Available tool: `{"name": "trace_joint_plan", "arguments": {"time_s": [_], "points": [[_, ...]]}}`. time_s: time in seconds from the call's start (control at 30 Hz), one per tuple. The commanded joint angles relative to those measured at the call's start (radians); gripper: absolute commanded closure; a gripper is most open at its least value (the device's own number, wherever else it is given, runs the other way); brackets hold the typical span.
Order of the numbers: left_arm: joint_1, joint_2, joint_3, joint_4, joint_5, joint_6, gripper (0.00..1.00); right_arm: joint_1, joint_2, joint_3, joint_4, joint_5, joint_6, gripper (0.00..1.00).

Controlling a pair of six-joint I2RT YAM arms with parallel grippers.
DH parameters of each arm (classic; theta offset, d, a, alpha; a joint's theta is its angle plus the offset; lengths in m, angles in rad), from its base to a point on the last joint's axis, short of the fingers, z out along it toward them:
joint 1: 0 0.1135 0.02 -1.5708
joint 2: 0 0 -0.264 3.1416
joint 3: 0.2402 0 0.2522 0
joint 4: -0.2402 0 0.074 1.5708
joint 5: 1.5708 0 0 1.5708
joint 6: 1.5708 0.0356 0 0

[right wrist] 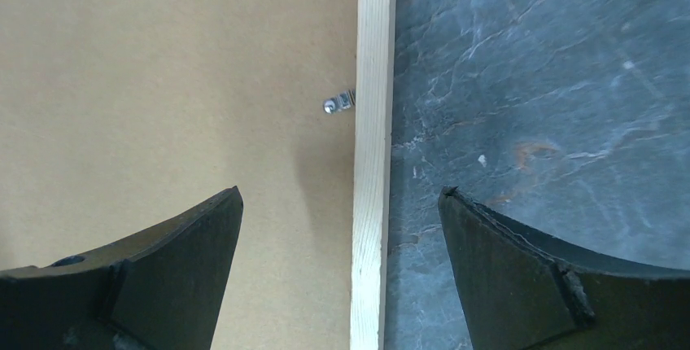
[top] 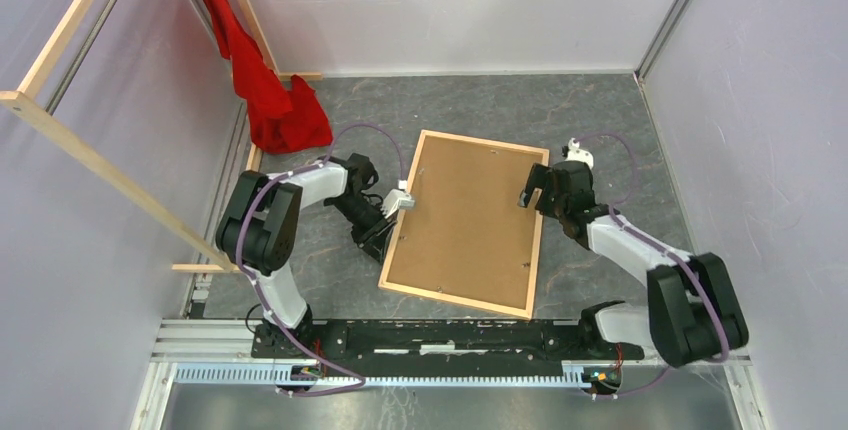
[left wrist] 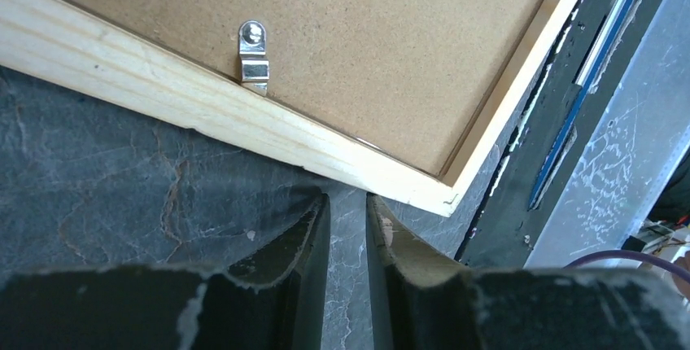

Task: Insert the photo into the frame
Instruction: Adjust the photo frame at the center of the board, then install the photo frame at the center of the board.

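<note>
The light-wood frame (top: 455,301) lies face down on the dark floor, with the brown hardboard backing panel (top: 470,220) set in it. The photo is hidden. My left gripper (top: 400,202) sits at the frame's left rail. In the left wrist view the left gripper (left wrist: 348,203) is low on the floor, just short of the rail (left wrist: 203,106) near a metal clip (left wrist: 254,57), jaws nearly together and empty. My right gripper (top: 530,195) is open above the right rail (right wrist: 373,122). One finger is over the panel (right wrist: 163,81) and the other over the floor, near a clip (right wrist: 340,103).
A red cloth (top: 265,90) hangs at the back left and pools on the floor. Long wooden rails (top: 110,175) cross the left side. The black base rail (top: 440,335) runs along the near edge. White walls close in on the left, back and right.
</note>
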Motion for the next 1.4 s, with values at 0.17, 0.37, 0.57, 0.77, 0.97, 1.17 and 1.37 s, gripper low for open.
{"name": "trace_joint_plan", "arguments": {"time_s": [0.17,0.37,0.57,0.77,0.97,1.17,1.37], "points": [[-0.145,-0.029,-0.038,0.083,0.039,-0.001,0.69,-0.045,0.253,0.152,0.142,-0.328,0.032,0.02],[-0.139,-0.061,0.026,-0.047,0.038,0.084,0.65,-0.043,0.2,0.191,0.055,-0.182,-0.001,0.02],[0.161,0.052,0.347,-0.039,0.089,-0.056,0.59,-0.034,0.118,0.193,0.118,-0.132,0.02,0.1],[0.211,0.252,0.542,0.075,0.22,-0.317,0.47,0.086,0.26,0.309,0.214,-0.263,0.034,0.13],[0.21,0.369,0.61,0.175,0.239,-0.452,0.47,0.219,0.441,0.447,0.294,-0.345,0.028,0.17],[0.199,0.441,0.672,0.179,0.259,-0.488,0.55,0.295,0.623,0.585,0.34,-0.437,0.027,0.21],[0.193,0.477,0.679,0.192,0.27,-0.496,0.66,0.33,0.744,0.685,0.324,-0.477,0.029,0.23]]}}
